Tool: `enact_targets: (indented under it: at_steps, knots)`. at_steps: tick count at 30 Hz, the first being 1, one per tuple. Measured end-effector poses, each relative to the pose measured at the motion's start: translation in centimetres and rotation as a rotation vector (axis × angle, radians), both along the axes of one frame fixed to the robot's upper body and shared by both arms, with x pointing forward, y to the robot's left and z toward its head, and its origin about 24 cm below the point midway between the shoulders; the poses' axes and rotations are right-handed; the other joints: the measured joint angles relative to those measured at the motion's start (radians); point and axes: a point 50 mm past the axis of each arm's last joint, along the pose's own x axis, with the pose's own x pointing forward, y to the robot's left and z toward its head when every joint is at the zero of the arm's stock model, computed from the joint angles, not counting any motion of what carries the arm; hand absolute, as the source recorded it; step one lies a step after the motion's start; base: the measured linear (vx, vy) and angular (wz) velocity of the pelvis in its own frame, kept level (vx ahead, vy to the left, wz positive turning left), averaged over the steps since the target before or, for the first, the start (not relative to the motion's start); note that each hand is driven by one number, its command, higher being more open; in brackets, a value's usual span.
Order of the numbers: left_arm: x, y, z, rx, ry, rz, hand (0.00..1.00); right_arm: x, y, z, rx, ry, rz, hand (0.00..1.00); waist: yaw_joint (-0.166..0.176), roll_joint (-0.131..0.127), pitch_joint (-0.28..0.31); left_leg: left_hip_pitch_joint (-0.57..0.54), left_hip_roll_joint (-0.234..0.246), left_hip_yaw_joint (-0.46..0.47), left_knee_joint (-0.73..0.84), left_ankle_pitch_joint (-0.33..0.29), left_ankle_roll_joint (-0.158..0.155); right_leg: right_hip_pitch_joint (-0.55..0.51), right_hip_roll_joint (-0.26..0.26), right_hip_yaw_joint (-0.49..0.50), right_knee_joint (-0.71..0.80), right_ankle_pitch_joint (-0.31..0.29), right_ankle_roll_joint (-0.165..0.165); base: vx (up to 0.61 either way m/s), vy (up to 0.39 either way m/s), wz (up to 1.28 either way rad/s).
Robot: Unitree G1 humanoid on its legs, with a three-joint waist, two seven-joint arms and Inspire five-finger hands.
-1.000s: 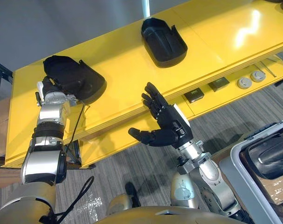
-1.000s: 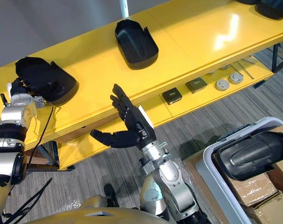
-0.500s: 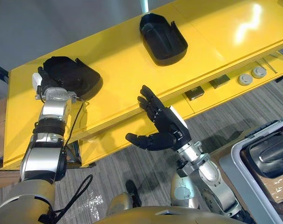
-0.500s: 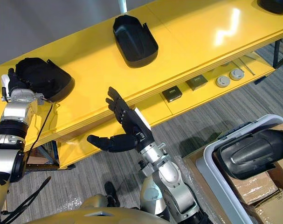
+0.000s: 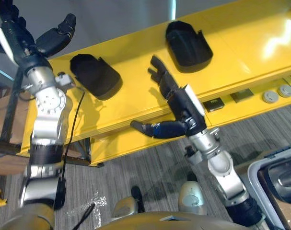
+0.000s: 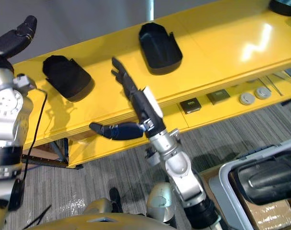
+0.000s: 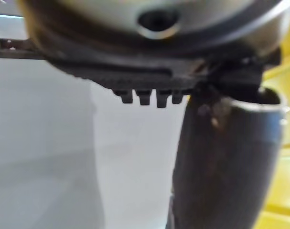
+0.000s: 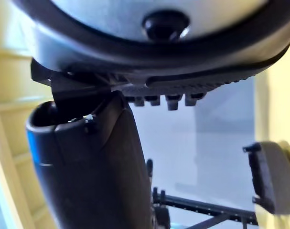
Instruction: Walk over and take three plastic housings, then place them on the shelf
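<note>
Left hand (image 5: 23,40) hangs raised off the yellow shelf (image 5: 135,52), fingers loose and empty, one plastic housing (image 5: 95,75) just below and to its right. The right hand (image 5: 183,112), flat, spread wide and holding nothing, hovers between that one and the second housing (image 5: 188,44). Both lie hollow side up, long axes slanting across the shelf, broad ends toward its front edge, and a third housing (image 6: 267,177) lies across the grey bin (image 6: 221,173) on the floor to the right of the right arm.
</note>
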Motion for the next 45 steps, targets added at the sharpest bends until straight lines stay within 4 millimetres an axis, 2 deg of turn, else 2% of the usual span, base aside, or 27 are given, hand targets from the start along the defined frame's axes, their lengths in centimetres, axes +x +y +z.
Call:
enact_targets:
  at_steps: [3, 6, 8, 10, 12, 14, 16, 20, 23, 30, 31, 34, 39, 43, 45]
  knots:
    - [-2.8, -0.4, -2.5, -0.019, 0.025, -0.051, 1.00, 1.4, -1.0, 1.7, -0.145, -0.121, -0.093, 1.00, 0.055, -0.004, -0.003, -0.014, 0.001, -0.053, 0.006, 0.006, -0.004, 0.037, -0.001, -0.056, -0.016, 0.000, 0.000, -0.02, -0.024, 0.46]
    - [-4.1, -0.9, -4.6, -0.041, 0.091, -0.096, 1.00, 2.9, -1.2, 1.8, -0.259, -0.142, -0.153, 1.00, 0.094, -0.014, -0.007, -0.029, 0.002, -0.099, 0.005, 0.017, -0.007, 0.065, 0.000, -0.104, -0.038, 0.006, -0.008, -0.02, -0.035, 0.46]
    - [-4.9, -1.1, -5.9, -0.056, 0.136, -0.134, 1.00, 4.2, -1.2, 1.5, -0.319, -0.122, -0.193, 1.00, 0.123, -0.027, -0.010, -0.035, 0.004, -0.119, 0.004, 0.022, -0.009, 0.081, 0.004, -0.125, -0.054, 0.012, -0.012, -0.01, -0.031, 0.36]
    - [-5.6, -1.3, -7.2, -0.060, 0.184, -0.183, 1.00, 5.8, -1.4, 0.9, -0.417, -0.091, -0.262, 1.00, 0.156, -0.053, -0.010, -0.041, 0.005, -0.140, 0.006, 0.024, -0.010, 0.101, 0.007, -0.150, -0.070, 0.019, -0.018, -0.02, -0.019, 0.27]
    - [-5.9, -1.6, -7.7, -0.055, 0.193, -0.225, 1.00, 6.9, -1.6, 0.8, -0.492, -0.080, -0.296, 1.00, 0.174, -0.071, -0.011, -0.064, 0.005, -0.157, 0.020, 0.024, -0.010, 0.100, 0.010, -0.163, -0.078, 0.027, -0.027, -0.03, -0.002, 0.24]
    - [-6.1, -2.1, -8.0, -0.049, 0.196, -0.273, 1.00, 8.2, -1.5, 0.9, -0.578, -0.077, -0.318, 1.00, 0.198, -0.089, -0.001, -0.073, 0.004, -0.166, 0.023, 0.026, -0.010, 0.102, 0.013, -0.164, -0.087, 0.035, -0.026, -0.04, 0.009, 0.15]
    - [-6.0, -2.4, -8.1, -0.041, 0.198, -0.319, 1.00, 9.4, -1.3, 1.1, -0.629, -0.072, -0.327, 1.00, 0.208, -0.097, 0.002, -0.087, 0.003, -0.178, 0.025, 0.029, -0.010, 0.102, 0.014, -0.166, -0.088, 0.037, -0.028, -0.08, 0.000, 0.19]
    - [-6.4, -3.1, -8.0, -0.011, 0.180, -0.389, 1.00, 11.4, -1.1, 1.7, -0.789, -0.109, -0.376, 1.00, 0.233, -0.103, 0.010, -0.119, 0.009, -0.203, 0.039, 0.031, -0.015, 0.101, 0.025, -0.191, -0.098, 0.040, -0.030, -0.06, -0.016, 0.18]
    - [-6.6, -3.2, -7.4, -0.007, 0.138, -0.415, 1.00, 12.0, -1.4, 1.7, -0.860, -0.116, -0.393, 1.00, 0.254, -0.111, 0.025, -0.131, 0.016, -0.215, 0.040, 0.039, -0.022, 0.098, 0.034, -0.201, -0.099, 0.040, -0.032, -0.03, -0.023, 0.12]
    - [-6.5, -3.8, -7.5, -0.005, 0.140, -0.471, 1.00, 14.0, -1.4, 4.1, -0.999, -0.140, -0.427, 1.00, 0.260, -0.124, 0.054, -0.134, 0.017, -0.223, 0.038, 0.043, -0.021, 0.101, 0.035, -0.211, -0.099, 0.042, -0.034, 0.00, -0.005, 0.03]
    - [-6.5, -3.8, -7.5, -0.003, 0.140, -0.475, 1.00, 14.1, -1.2, 4.3, -1.007, -0.141, -0.425, 0.00, 0.259, -0.124, 0.054, -0.134, 0.017, -0.223, 0.038, 0.043, -0.021, 0.101, 0.035, -0.211, -0.100, 0.042, -0.034, 0.00, 0.000, 0.00]
    - [-6.4, -4.0, -7.2, 0.006, 0.130, -0.488, 1.00, 14.6, -1.2, 4.7, -1.047, -0.116, -0.421, 0.00, 0.261, -0.122, 0.056, -0.133, 0.017, -0.223, 0.035, 0.047, -0.021, 0.101, 0.036, -0.212, -0.099, 0.041, -0.034, -0.01, -0.002, 0.00]
    - [-5.8, -4.7, -6.5, 0.017, 0.093, -0.522, 1.00, 15.1, -1.3, 5.2, -1.066, -0.098, -0.437, 0.00, 0.256, -0.114, 0.094, -0.127, 0.019, -0.222, 0.005, 0.066, -0.023, 0.098, 0.036, -0.215, -0.099, 0.036, -0.042, -0.06, -0.008, 0.04]
    - [-5.6, -5.2, -6.1, 0.026, 0.076, -0.549, 1.00, 16.1, -2.0, 7.5, -1.034, -0.109, -0.536, 0.00, 0.260, -0.107, 0.127, -0.122, 0.027, -0.217, -0.022, 0.100, -0.023, 0.087, 0.043, -0.214, -0.098, 0.039, -0.043, -0.04, -0.010, 0.02]
    - [-5.5, -5.2, -6.1, 0.023, 0.078, -0.548, 1.00, 16.2, -2.2, 7.8, -1.030, -0.109, -0.549, 0.00, 0.268, -0.108, 0.128, -0.122, 0.028, -0.217, -0.031, 0.105, -0.025, 0.082, 0.044, -0.214, -0.097, 0.046, -0.039, 0.00, 0.000, 0.00]
